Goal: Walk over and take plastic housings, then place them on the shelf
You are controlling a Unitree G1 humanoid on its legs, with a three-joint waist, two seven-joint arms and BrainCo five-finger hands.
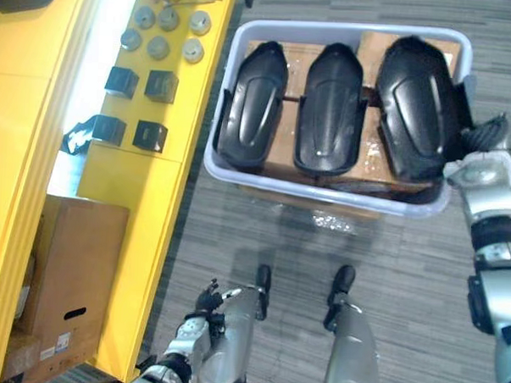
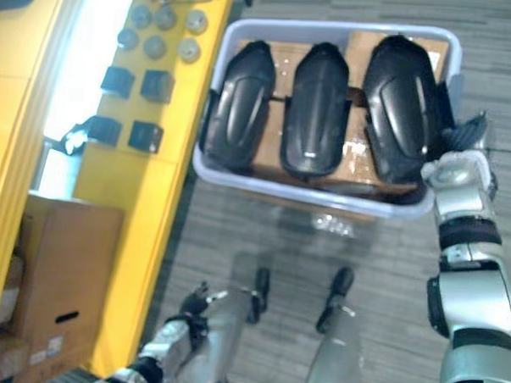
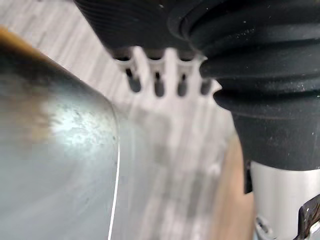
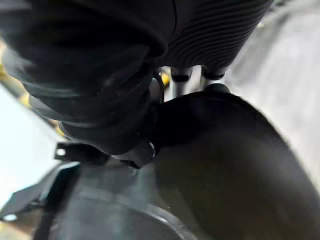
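Three black plastic housings are seen lying side by side in a pale lavender bin [image 1: 306, 187], set on a grey striped carpet [image 1: 404, 274] just beside a yellow shelf [image 1: 166, 204]. The left housing [image 1: 253, 102], the middle housing [image 1: 329, 106] and the right housing [image 1: 414, 105] are laid lengthwise, domed sides up, on brown cardboard [image 1: 283, 142] inside the bin.

The right hand [image 1: 489, 135] is held at the bin's right rim, against the edge of the right housing. In its own wrist view the dark curved shell of that housing [image 4: 235, 165] is shown just past the hand. The housing is gripped.

The left hand [image 1: 207, 298] is held low near the shelf's edge, well apart from the bin. Its fingers [image 3: 159, 85] are shown straight in a row, with nothing held.

On the shelf top, grey round parts [image 1: 158, 46] and black cube-shaped parts [image 1: 161, 86] are laid out in rows. A cardboard box [image 1: 74, 268] is stored on a lower level. A small white label [image 1: 63, 342] is fixed to its front, its print too small to be read.
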